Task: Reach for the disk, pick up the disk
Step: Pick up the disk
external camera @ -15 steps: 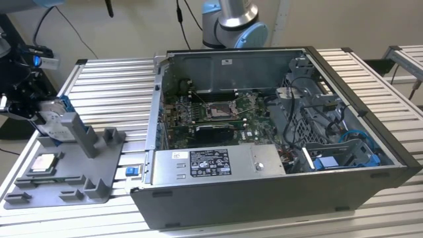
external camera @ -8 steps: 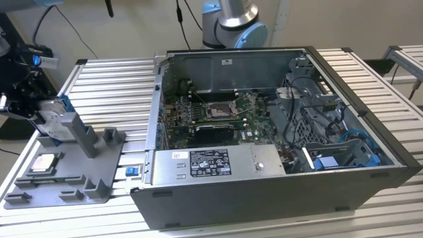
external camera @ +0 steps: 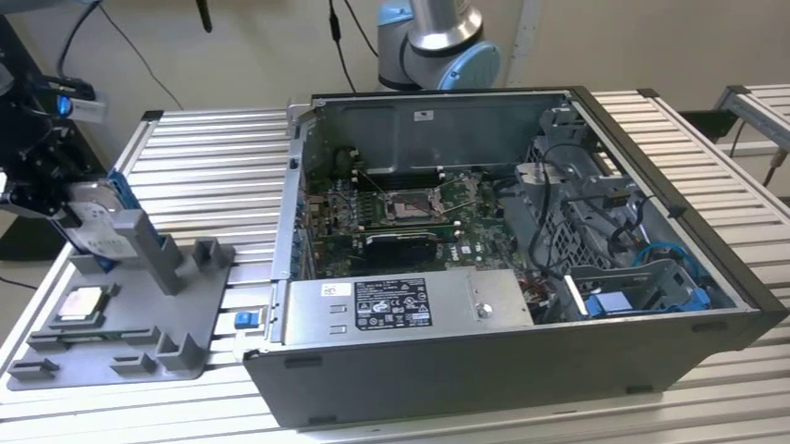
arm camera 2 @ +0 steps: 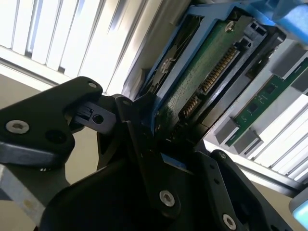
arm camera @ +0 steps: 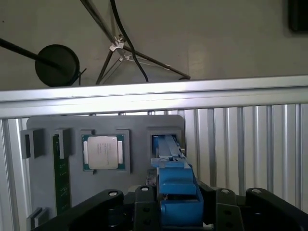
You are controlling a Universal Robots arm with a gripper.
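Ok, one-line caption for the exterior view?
Gripper at the disk, which stands upright in the grey fixture beside the open computer case.

The exterior view looks down at a slant, from well back, over the table [external camera: 691, 139]: case [external camera: 494, 370] mid-frame, tray [external camera: 148, 342] lower left. Both wrist views sit close against the disk [arm camera 2: 202, 82]. The first faces the tray, the second the disk's board side. All three share the disk.

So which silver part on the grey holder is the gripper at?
The disk, upright with blue rails, at the gripper; the processor chip lies flat, apart.
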